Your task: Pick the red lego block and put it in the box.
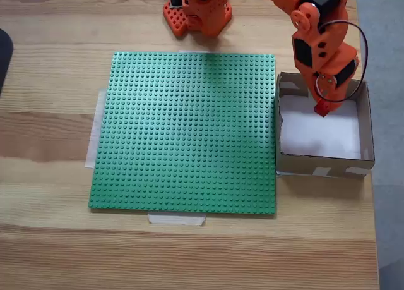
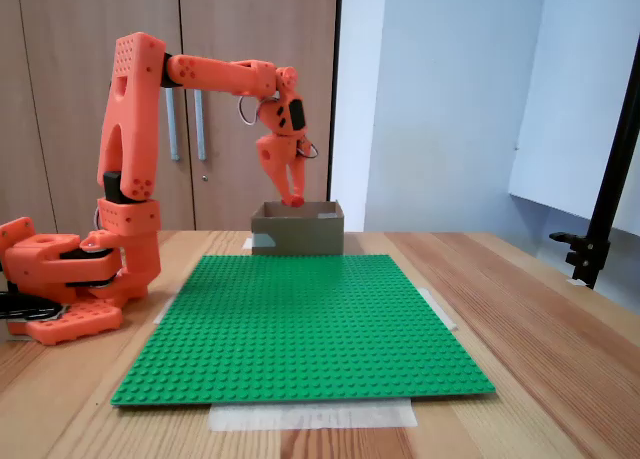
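Note:
The red lego block (image 1: 322, 108) is pinched at the tip of my orange gripper (image 1: 322, 104), which is shut on it. Gripper and block hang over the far part of the box (image 1: 323, 165), a shallow brown cardboard box with a white floor, to the right of the baseplate. In a fixed view from the front, the gripper (image 2: 296, 197) points down just above the box's (image 2: 298, 234) rim, and the block (image 2: 297, 202) shows as a small darker red bit at the fingertips.
A large green studded baseplate (image 1: 189, 132) is taped to the wooden table, touching the box's left wall. The arm's base (image 1: 199, 12) stands behind the plate. A dark object (image 1: 3, 56) lies at the left edge. A black stand (image 2: 600, 229) rises at the right.

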### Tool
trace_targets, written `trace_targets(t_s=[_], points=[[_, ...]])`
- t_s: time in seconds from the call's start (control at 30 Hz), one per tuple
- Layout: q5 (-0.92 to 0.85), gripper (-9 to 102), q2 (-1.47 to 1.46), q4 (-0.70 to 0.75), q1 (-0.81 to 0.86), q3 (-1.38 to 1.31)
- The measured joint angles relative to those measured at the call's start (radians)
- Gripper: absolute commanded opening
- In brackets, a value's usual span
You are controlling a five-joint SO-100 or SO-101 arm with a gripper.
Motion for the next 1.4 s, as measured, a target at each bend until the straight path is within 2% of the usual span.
trace_targets(t_s=[0.57,1.03,1.4], points=[[-0.005,6,-0.008,0.009,0.005,-0.048],[0.025,16,-0.008,0.020,0.006,-0.048],[0.028,16,0.008,0.029,0.006,-0.048]])
